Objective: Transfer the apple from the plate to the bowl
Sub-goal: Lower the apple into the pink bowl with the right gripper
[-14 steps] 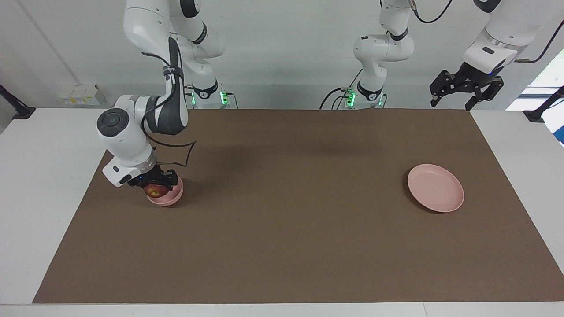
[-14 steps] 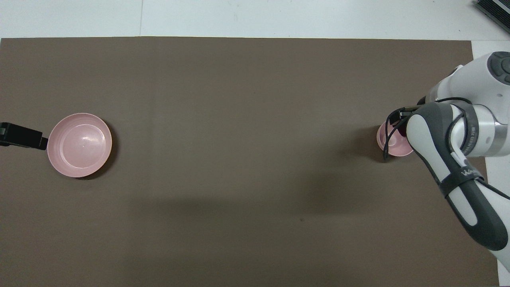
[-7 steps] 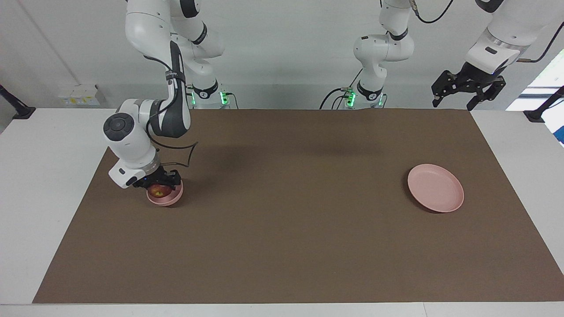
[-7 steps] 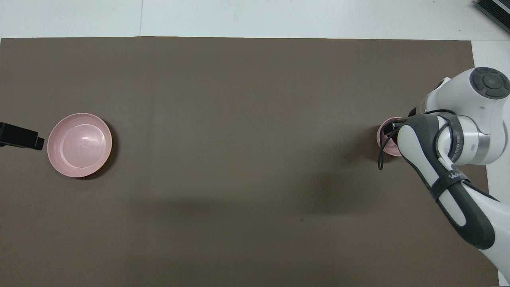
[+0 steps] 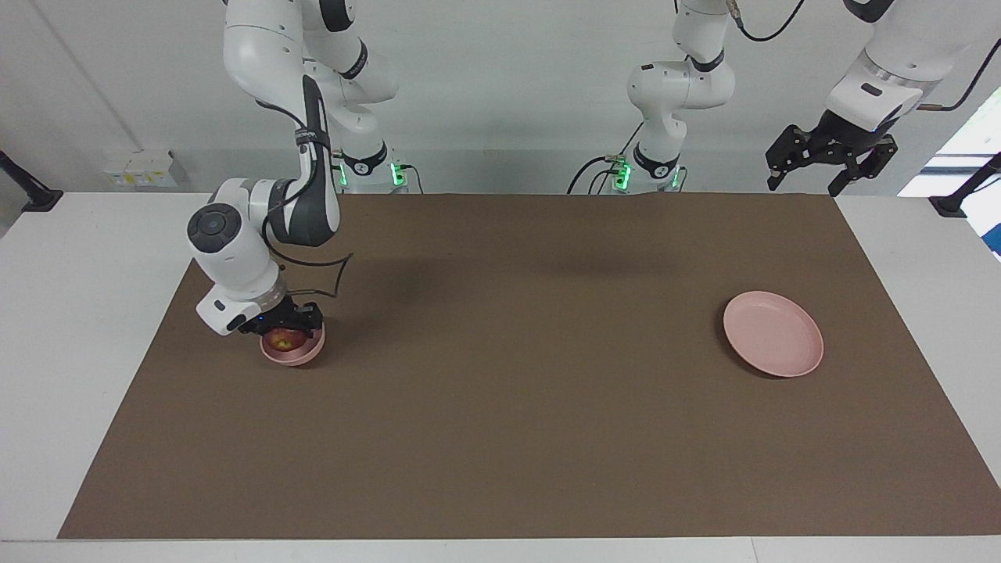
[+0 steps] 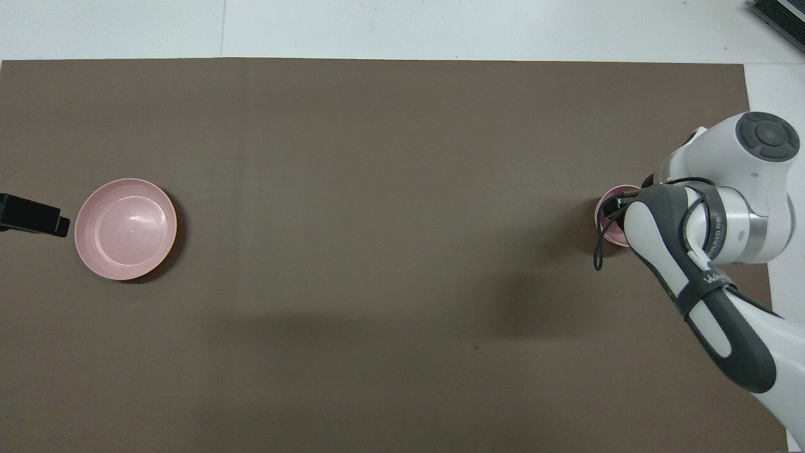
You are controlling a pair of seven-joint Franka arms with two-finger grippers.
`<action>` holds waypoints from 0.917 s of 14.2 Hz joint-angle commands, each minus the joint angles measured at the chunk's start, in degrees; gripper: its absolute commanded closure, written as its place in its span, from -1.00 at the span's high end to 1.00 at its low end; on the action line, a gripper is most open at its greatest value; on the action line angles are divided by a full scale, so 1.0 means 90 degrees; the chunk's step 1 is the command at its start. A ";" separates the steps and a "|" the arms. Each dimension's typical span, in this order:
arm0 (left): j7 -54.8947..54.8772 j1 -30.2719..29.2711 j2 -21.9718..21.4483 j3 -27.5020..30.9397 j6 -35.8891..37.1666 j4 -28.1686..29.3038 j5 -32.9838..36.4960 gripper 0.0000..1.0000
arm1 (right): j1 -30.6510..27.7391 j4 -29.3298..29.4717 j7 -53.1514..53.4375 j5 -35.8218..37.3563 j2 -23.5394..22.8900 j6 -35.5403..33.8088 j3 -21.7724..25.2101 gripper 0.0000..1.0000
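You have the right claw (image 5: 283,331) lowered into the bowl (image 5: 301,354) and clamped on the apple (image 5: 282,340). The apple sits inside the bowl's opening, dark red with a yellowish patch facing the high camera, and its top is hidden under the claw. Whether the fruit rests on the bowl's floor cannot be told from either view. In the overhead view the right arm's forearm covers most of the bowl, so only a crescent of its rim shows there (image 6: 605,214), and the apple cannot be made out.

The bowl stands on the brown mat (image 5: 508,407), close to the mat's edge at the right arm's end of the surface (image 5: 86,328), roughly midway between the mat's edge nearest the robots and its edge farthest from them.

The plate (image 5: 774,335) lies flat on the mat toward the left arm's end of the surface, well apart from the bowl, with nothing on it.

Your left claw (image 5: 829,152) hangs in the air with its fingers spread wide and nothing between them, over the left arm's end of the mat, roughly midway between the edges nearest and farthest from the robots. That arm waits. In the overhead view only its dark tip shows (image 6: 34,215), beside the plate's rim (image 6: 85,251).
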State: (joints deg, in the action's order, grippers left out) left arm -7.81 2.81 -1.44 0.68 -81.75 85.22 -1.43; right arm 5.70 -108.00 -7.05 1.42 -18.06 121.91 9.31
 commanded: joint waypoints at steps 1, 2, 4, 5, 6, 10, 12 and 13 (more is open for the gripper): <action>0.0077 0.0058 -0.0143 0.0041 -0.0019 0.0160 0.0110 1.00 | -0.0009 -0.0070 -0.0048 0.0106 -0.0015 0.0204 -0.0018 -0.84; 0.0077 0.0058 -0.0143 0.0041 -0.0019 0.0160 0.0110 1.00 | 0.0001 -0.0070 0.0030 0.0106 -0.0034 0.0214 -0.0018 -0.78; 0.0077 0.0049 -0.0143 0.0041 -0.0019 0.0160 0.0110 1.00 | 0.0011 -0.0070 0.0050 0.0106 -0.0083 0.0223 -0.0018 -0.67; 0.0077 0.0049 -0.0143 0.0041 -0.0019 0.0160 0.0110 1.00 | 0.0001 -0.0070 0.0050 0.0106 -0.0103 0.0224 -0.0018 -0.61; 0.0077 0.0058 -0.0143 0.0041 -0.0019 0.0160 0.0110 1.00 | 0.0011 -0.0070 0.0050 0.0106 -0.0103 0.0224 -0.0018 -0.56; 0.0077 0.0049 -0.0143 0.0041 -0.0019 0.0160 0.0110 1.00 | 0.0011 -0.0070 0.0060 0.0096 -0.0103 0.0224 -0.0018 -0.08; 0.0077 0.0049 -0.0143 0.0041 -0.0019 0.0160 0.0110 1.00 | 0.0011 -0.0070 0.0060 0.0067 -0.0122 0.0224 -0.0018 0.29; 0.0077 0.0058 -0.0143 0.0041 -0.0019 0.0160 0.0110 1.00 | 0.0011 -0.0070 0.0060 0.0057 -0.0122 0.0224 -0.0018 0.43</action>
State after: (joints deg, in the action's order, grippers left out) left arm -7.79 2.81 -1.44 0.72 -81.75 85.22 -1.43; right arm 5.83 -108.08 -7.04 1.42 -19.30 122.52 9.31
